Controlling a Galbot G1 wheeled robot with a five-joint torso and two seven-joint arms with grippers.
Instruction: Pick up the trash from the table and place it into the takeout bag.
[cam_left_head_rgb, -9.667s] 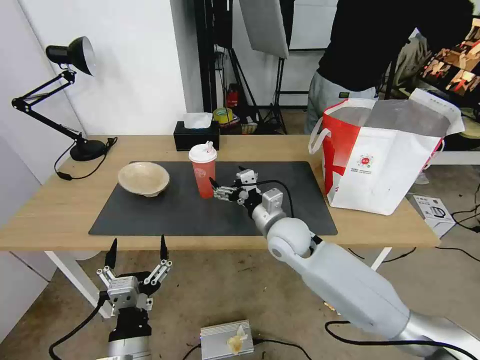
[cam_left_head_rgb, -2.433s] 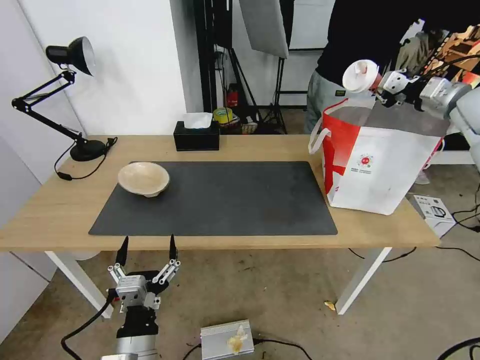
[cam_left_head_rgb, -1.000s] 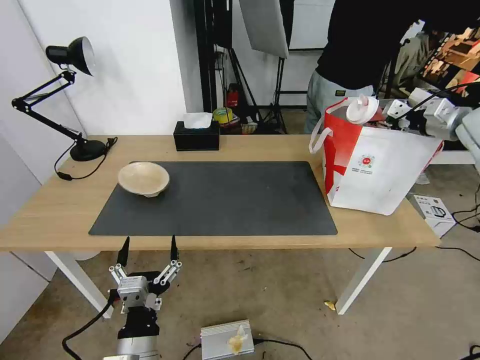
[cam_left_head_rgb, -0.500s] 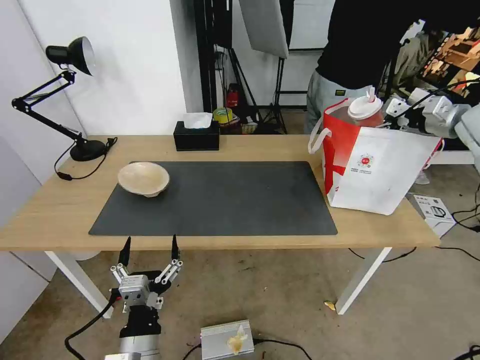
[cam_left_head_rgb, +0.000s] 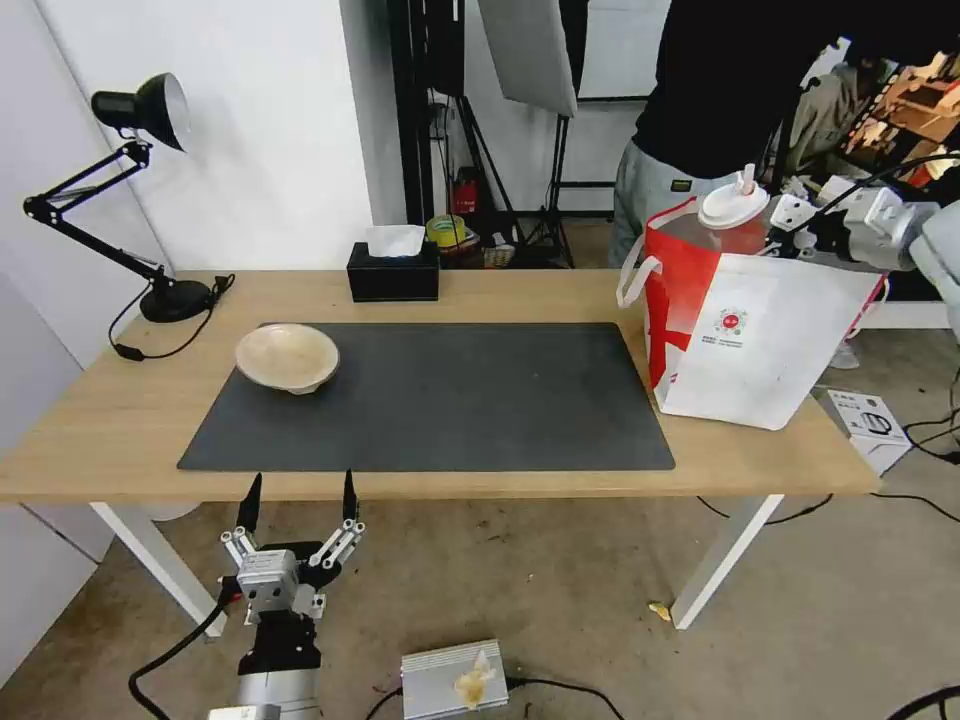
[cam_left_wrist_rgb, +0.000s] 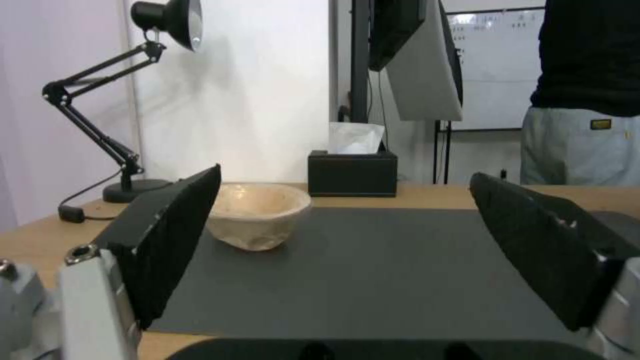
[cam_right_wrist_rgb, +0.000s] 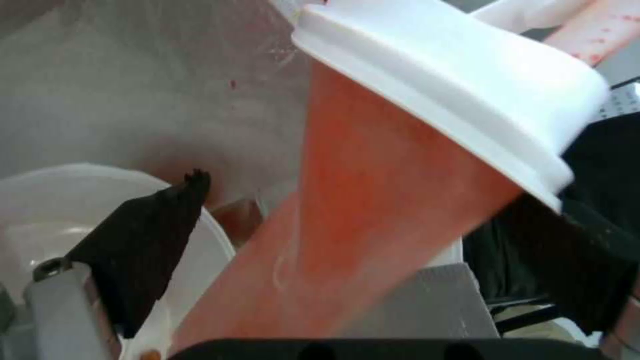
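Right gripper (cam_left_head_rgb: 775, 222) sat at the mouth of the large white insulated takeout bag with red side panel (cam_left_head_rgb: 760, 330), at the far right end of the long light-wood tabletop (cam_left_head_rgb: 120, 420). Its black fingers (cam_right_wrist_rgb: 143, 240) stood apart on either side of the red cup w/ white lid (cam_left_head_rgb: 735, 212); right wrist view showed a gap btwn one finger and the cup wall, the other finger lay behind the cup (cam_right_wrist_rgb: 373, 200), so contact there can't be judged. Cup leaned, lid end up, lower part down inside the bag, directly ahead of the gripper. Just beside the cup's lower end, under the gripper, the rim of a white round bowl (cam_right_wrist_rgb: 60, 200) showed against the bag's silver lining (cam_right_wrist_rgb: 133, 75).

Left gripper (cam_left_head_rgb: 296, 500) hung in front of the near tabletop edge, well apart from the right one, fingers (cam_left_wrist_rgb: 167, 250) spread wide, holding nothing. Ahead of it, on the large dark grey rectangular mat (cam_left_head_rgb: 430, 400), stood the shallow beige bowl (cam_left_head_rgb: 287, 357), upright, near the mat's far-left corner. Beyond that, off the mat: black tissue box (cam_left_head_rgb: 393, 270) and black desk lamp (cam_left_head_rgb: 140, 110), lamp base further to the gripper's left.
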